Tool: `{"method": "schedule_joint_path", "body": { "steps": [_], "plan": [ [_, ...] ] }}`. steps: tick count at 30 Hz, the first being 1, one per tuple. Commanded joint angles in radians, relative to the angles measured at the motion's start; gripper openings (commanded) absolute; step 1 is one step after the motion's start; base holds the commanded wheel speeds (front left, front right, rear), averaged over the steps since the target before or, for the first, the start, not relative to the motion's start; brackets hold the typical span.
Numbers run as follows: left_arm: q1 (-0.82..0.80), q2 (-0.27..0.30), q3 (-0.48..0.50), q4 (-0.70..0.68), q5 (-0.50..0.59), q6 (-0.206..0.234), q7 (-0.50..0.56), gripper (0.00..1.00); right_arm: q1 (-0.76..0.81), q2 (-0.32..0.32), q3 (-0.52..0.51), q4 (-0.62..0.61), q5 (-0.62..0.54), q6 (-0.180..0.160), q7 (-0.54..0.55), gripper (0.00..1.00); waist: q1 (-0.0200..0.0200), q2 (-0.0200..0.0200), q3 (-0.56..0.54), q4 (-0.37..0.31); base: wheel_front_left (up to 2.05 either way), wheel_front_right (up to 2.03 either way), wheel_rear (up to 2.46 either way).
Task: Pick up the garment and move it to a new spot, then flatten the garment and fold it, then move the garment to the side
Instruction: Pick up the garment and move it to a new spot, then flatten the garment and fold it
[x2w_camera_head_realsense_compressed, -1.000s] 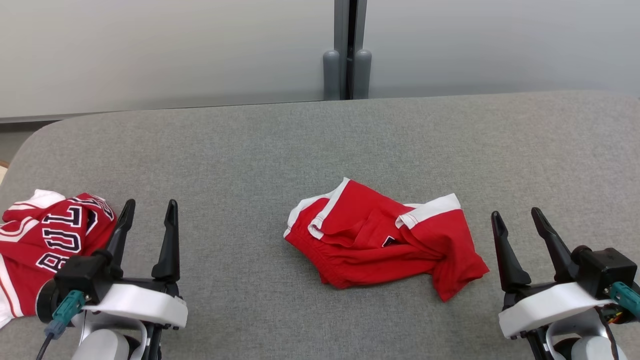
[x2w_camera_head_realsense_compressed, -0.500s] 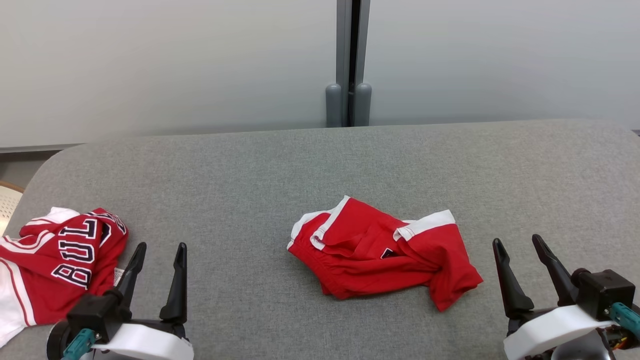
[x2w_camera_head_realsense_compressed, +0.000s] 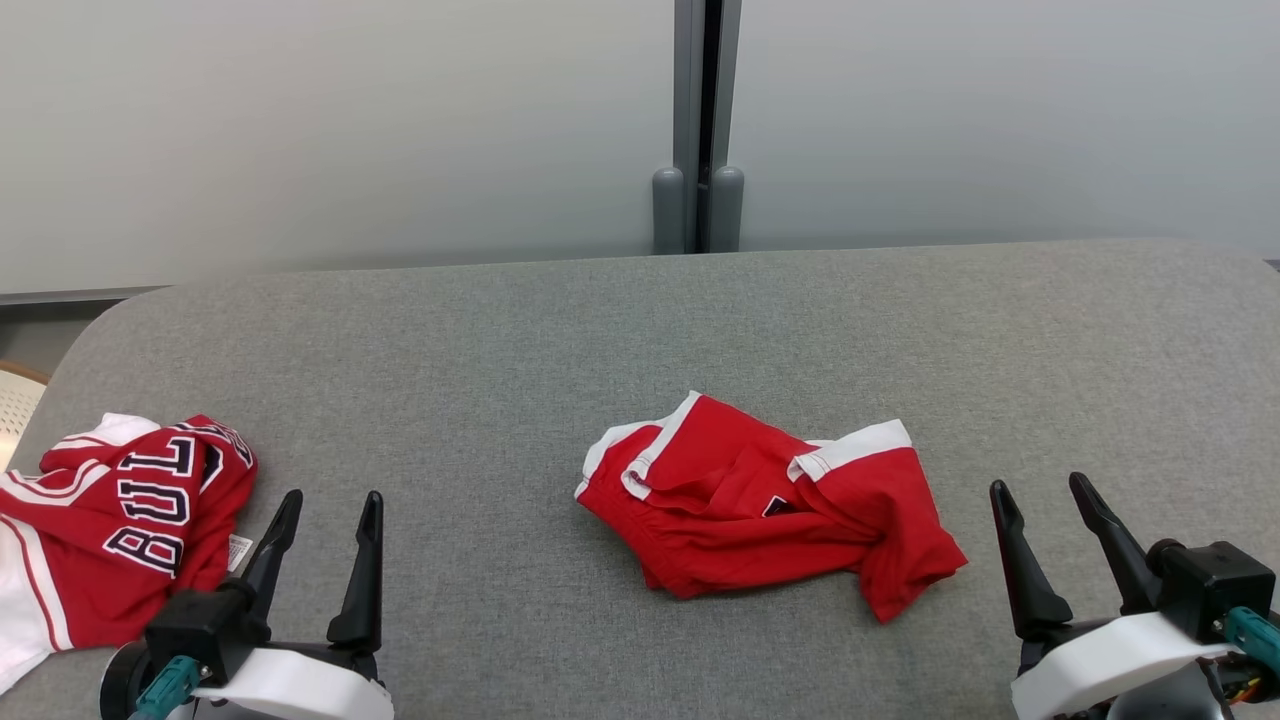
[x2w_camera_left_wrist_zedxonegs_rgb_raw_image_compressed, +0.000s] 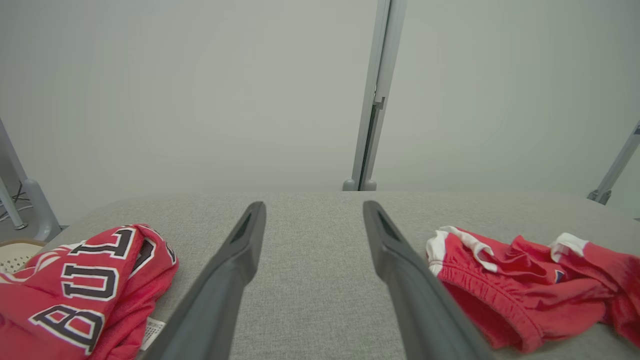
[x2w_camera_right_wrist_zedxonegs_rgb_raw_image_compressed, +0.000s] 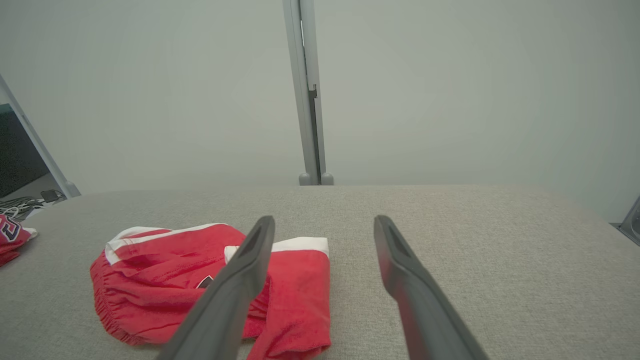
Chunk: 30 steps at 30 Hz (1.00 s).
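Head view: pickup not yet begun, left gripper (x2w_camera_head_realsense_compressed: 332, 497) at 7 o'clock, right gripper (x2w_camera_head_realsense_compressed: 1038, 484) at 5 o'clock, both spread empty; calls next for pinching the crumpled red garment (x2w_camera_head_realsense_compressed: 760, 510) between them.

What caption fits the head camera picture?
Open left gripper and open right gripper flank crumpled red shorts on a grey table, red jersey left.

Garment (x2w_camera_head_realsense_compressed: 770, 510) red w/ white trim, jersey (x2w_camera_head_realsense_compressed: 120, 520) red w/ dark white-edged letters, tabletop (x2w_camera_head_realsense_compressed: 500, 350) grey.
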Motion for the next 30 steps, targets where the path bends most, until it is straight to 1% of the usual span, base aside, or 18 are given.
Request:
{"method": "schedule_joint_path", "body": {
  "steps": [1, 12, 14, 17, 21, 25, 29, 30],
  "plan": [
    [0.007, 0.006, 0.001, -0.004, -0.005, 0.005, 0.000, 1.00, 0.007, 0.000, 0.001, -0.004, 0.001, 0.000, 0.001, 1.00, 0.0000, -0.0001, 0.001, 0.000, 0.00, 0.00, 0.00],
    [-0.013, 0.006, -0.014, -0.004, -0.003, 0.012, 0.012, 1.00, -0.008, -0.001, 0.014, 0.003, -0.004, 0.000, 0.009, 1.00, 0.0000, -0.0001, 0.017, 0.008, 0.00, 0.00, 0.00],
    [-0.027, 0.006, -0.016, -0.005, 0.004, 0.016, 0.011, 1.00, -0.020, -0.008, 0.032, 0.014, -0.012, 0.000, 0.018, 1.00, 0.0000, -0.0001, 0.030, 0.013, 0.00, 0.00, 0.00],
    [-0.053, -0.003, -0.024, -0.007, 0.011, 0.014, 0.006, 1.00, -0.046, -0.018, 0.091, 0.038, -0.027, 0.000, 0.031, 1.00, 0.0000, -0.0001, 0.063, 0.030, 0.00, 0.00, 0.00],
    [-0.100, -0.018, -0.041, 0.001, 0.023, 0.005, -0.002, 1.00, -0.113, -0.025, 0.162, 0.103, -0.045, 0.000, 0.034, 1.00, 0.0000, -0.0001, 0.114, 0.063, 0.00, 0.00, 0.00],
    [-0.148, -0.039, -0.060, 0.023, 0.030, -0.010, -0.011, 1.00, -0.193, -0.036, 0.195, 0.202, -0.086, 0.000, 0.039, 1.00, 0.0000, -0.0001, 0.162, 0.101, 0.00, 0.00, 0.00],
    [-0.181, -0.053, -0.071, 0.048, 0.038, -0.023, -0.019, 1.00, -0.247, -0.032, 0.178, 0.293, -0.138, 0.000, 0.045, 1.00, 0.0000, -0.0001, 0.177, 0.126, 0.00, 0.00, 0.00],
    [-0.183, -0.056, -0.071, 0.054, 0.039, -0.024, -0.022, 1.00, -0.253, -0.028, 0.174, 0.309, -0.147, 0.000, 0.050, 0.49, 0.0000, -0.0001, 0.179, 0.129, 0.00, 0.00, 0.00]
  ]
}}
